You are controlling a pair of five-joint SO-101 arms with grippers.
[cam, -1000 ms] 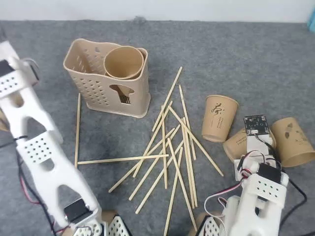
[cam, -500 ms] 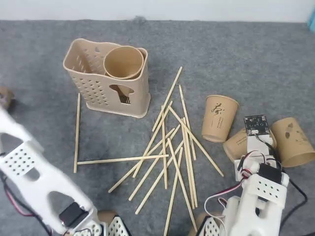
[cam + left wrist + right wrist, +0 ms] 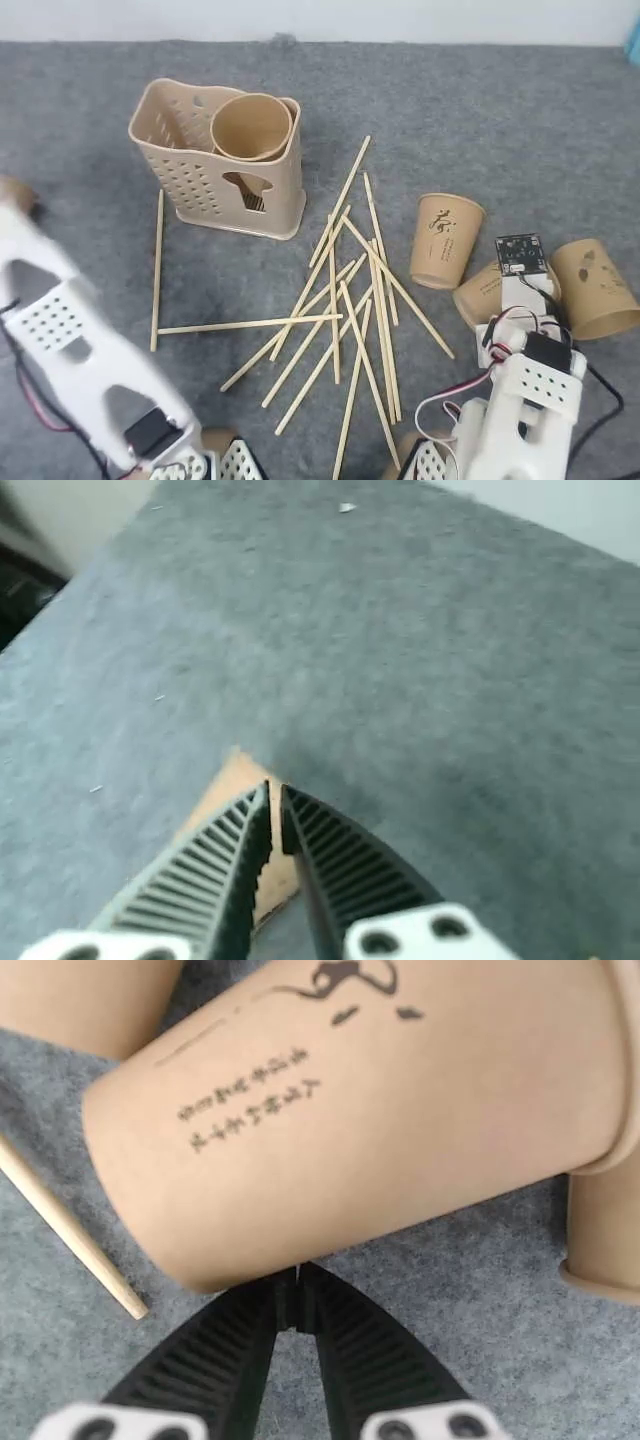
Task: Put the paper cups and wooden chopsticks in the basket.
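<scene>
Lying sideways, a paper cup [image 3: 380, 1110] rests beside the right gripper [image 3: 297, 1278].

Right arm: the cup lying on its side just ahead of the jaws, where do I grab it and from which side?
Probably grip the lying cup across its side wall near the narrower closed end, coming from above with the jaws opened wide. It lies side-on to the right gripper, whose jaws are shut, and another cup crowds its rim end. Mind the chopstick beside the base.
</scene>
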